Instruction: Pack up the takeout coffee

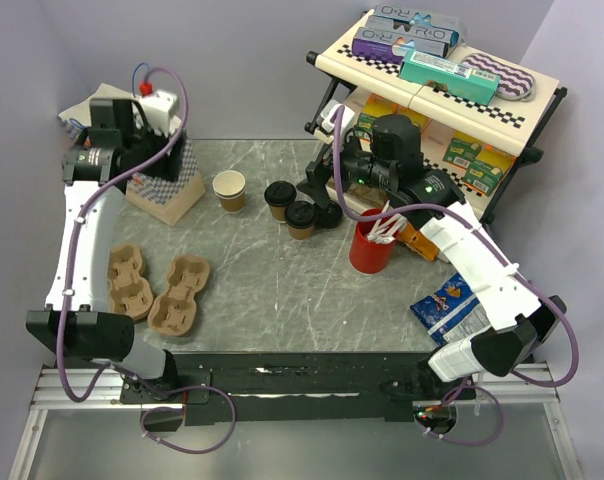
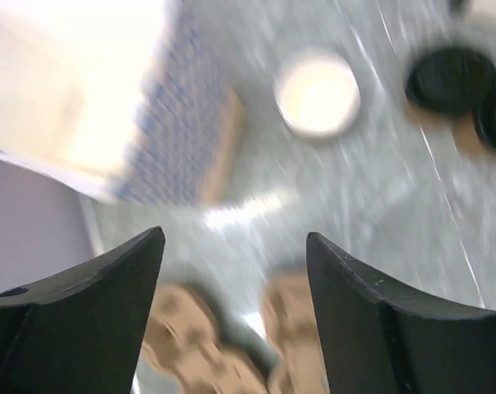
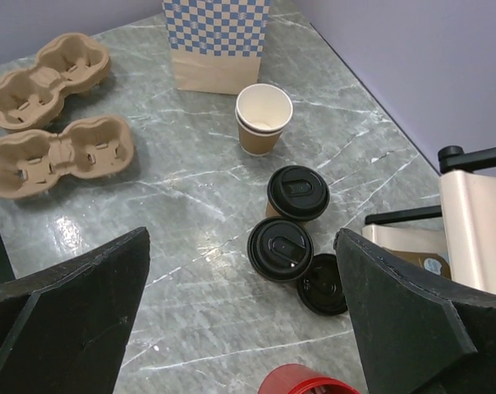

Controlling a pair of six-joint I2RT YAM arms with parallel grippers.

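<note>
Two small brown cups with black lids (image 1: 280, 199) (image 1: 301, 218) stand side by side on the grey marble table, near the centre, towards the back. In the right wrist view they are one behind the other (image 3: 298, 193) (image 3: 280, 248). In the blurred left wrist view they sit at the upper right (image 2: 451, 78). My right gripper (image 1: 320, 188) (image 3: 242, 234) is open wide and empty, hovering above and just right of the cups. My left gripper (image 1: 170, 160) (image 2: 235, 234) is open and empty, high over the checkered paper bag (image 1: 167, 185).
A lidless brown cup (image 1: 229, 189) (image 3: 264, 115) stands left of the lidded cups, and a loose black lid (image 1: 329, 214) (image 3: 322, 285) lies to their right. Two cardboard carriers (image 1: 127, 280) (image 1: 180, 295) lie front left. A red cup of stirrers (image 1: 372, 240), a snack bag (image 1: 450, 305) and a shelf rack (image 1: 437, 70) are at the right.
</note>
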